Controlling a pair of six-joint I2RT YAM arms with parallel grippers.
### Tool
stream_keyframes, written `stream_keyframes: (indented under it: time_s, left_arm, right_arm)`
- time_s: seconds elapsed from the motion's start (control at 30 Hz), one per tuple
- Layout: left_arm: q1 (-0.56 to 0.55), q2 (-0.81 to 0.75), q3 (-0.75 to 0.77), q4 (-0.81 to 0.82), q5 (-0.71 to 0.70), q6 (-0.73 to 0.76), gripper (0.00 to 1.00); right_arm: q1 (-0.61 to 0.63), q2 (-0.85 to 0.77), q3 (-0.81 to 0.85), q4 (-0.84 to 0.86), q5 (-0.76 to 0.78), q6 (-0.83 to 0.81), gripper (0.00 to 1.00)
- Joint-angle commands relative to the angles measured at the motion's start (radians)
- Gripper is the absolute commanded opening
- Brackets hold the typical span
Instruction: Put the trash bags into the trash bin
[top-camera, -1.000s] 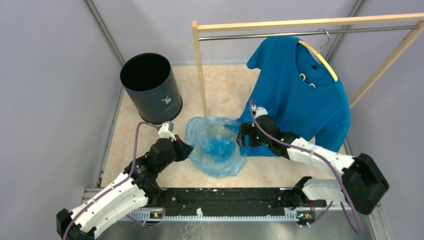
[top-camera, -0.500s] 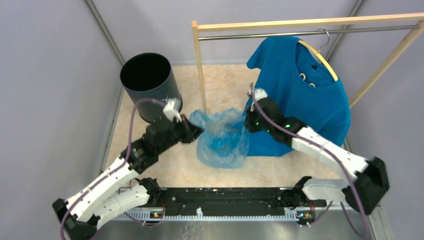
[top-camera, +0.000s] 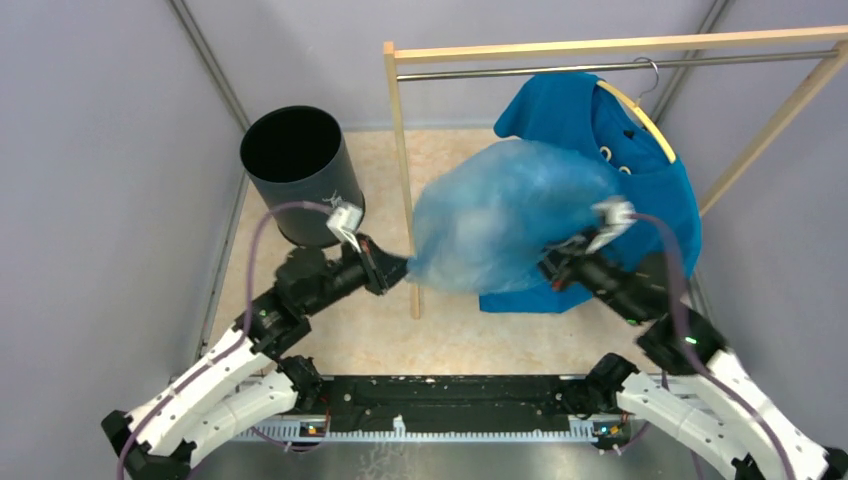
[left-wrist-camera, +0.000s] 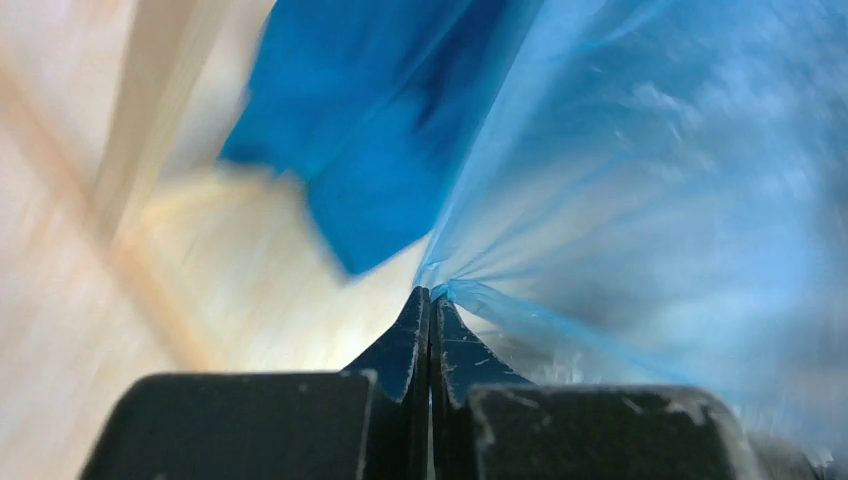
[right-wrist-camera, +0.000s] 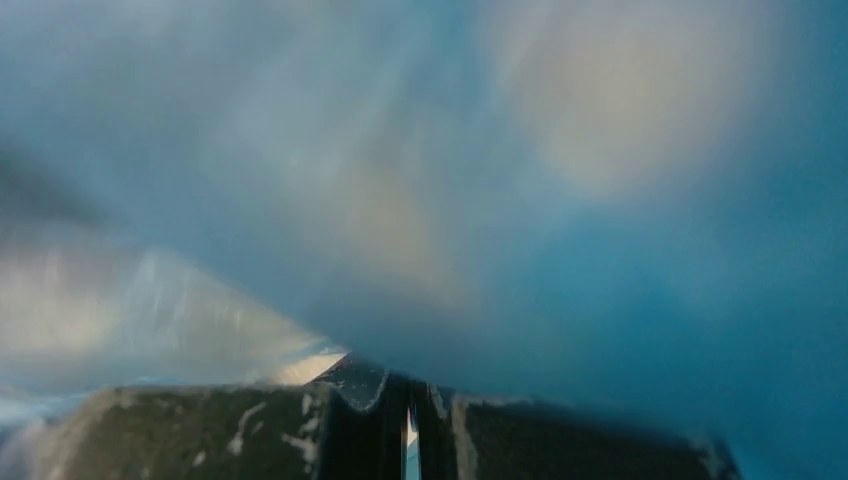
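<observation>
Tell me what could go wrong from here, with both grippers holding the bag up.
1. The wooden rack post stands at the billowing trash bag's left edge, toward the trash bin; swinging left could snag the film on it.
2. The left gripper and right gripper each pinch only a thin edge, so the stretched plastic might slip or tear.
3. The bag balloons in front of the T-shirt and could catch it.

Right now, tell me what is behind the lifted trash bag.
The blue T-shirt hangs behind the trash bag, collar and one side showing; the bag covers much of its front.
</observation>
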Motion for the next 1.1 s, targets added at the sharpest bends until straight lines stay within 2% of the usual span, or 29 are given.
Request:
stream_keyframes:
  time_s: [0.0,0.1,0.2,0.27,0.43,0.53,0.63,0.8,0.93,1.0,1.07]
  left_arm:
    - [0.002,-0.096,-0.198,-0.311,-0.119,-0.064,0.00]
    - [0.002,-0.212,-0.244,-0.341,-0.131,-0.096,0.00]
    - [0.002,-0.252,-0.186,-0.268,-0.130,-0.077,0.00]
    - [0.002,-0.207,-0.075,-0.235,-0.127,-0.024,0.00]
    - [0.001,-0.040,0.310,-0.232,-0.077,0.163,0.00]
    - [0.001,-0.009,0.445,-0.201,-0.018,0.216,0.00]
    - [0.001,-0.050,0.429,-0.172,-0.013,0.222,0.00]
    - [0.001,-0.135,0.102,-0.255,-0.223,0.105,0.00]
    - [0.002,-0.178,-0.081,-0.417,-0.309,0.008,0.00]
    - [0.001,-0.213,-0.103,-0.444,-0.328,0.009,0.00]
    - [0.001,-0.231,-0.054,-0.432,-0.335,0.054,0.00]
  right_arm:
    - [-0.004,0.072,-0.281,-0.150,-0.064,0.111,0.00]
    - [-0.005,0.039,-0.329,-0.121,-0.102,0.142,0.00]
    - [-0.005,0.047,-0.229,-0.117,-0.118,0.130,0.00]
    - [-0.005,0.080,-0.073,-0.129,-0.136,0.098,0.00]
    - [-0.004,0.165,0.292,-0.185,-0.157,0.006,0.00]
    - [-0.004,0.148,0.373,-0.159,-0.177,-0.003,0.00]
    - [-0.004,0.093,0.294,-0.108,-0.176,0.024,0.00]
    - [-0.004,0.026,-0.046,-0.114,-0.074,0.131,0.00]
    - [-0.005,0.016,-0.302,-0.112,-0.152,0.254,0.00]
    - [-0.005,-0.002,-0.326,-0.132,-0.154,0.270,0.00]
    - [-0.004,-0.016,-0.259,-0.162,-0.121,0.238,0.00]
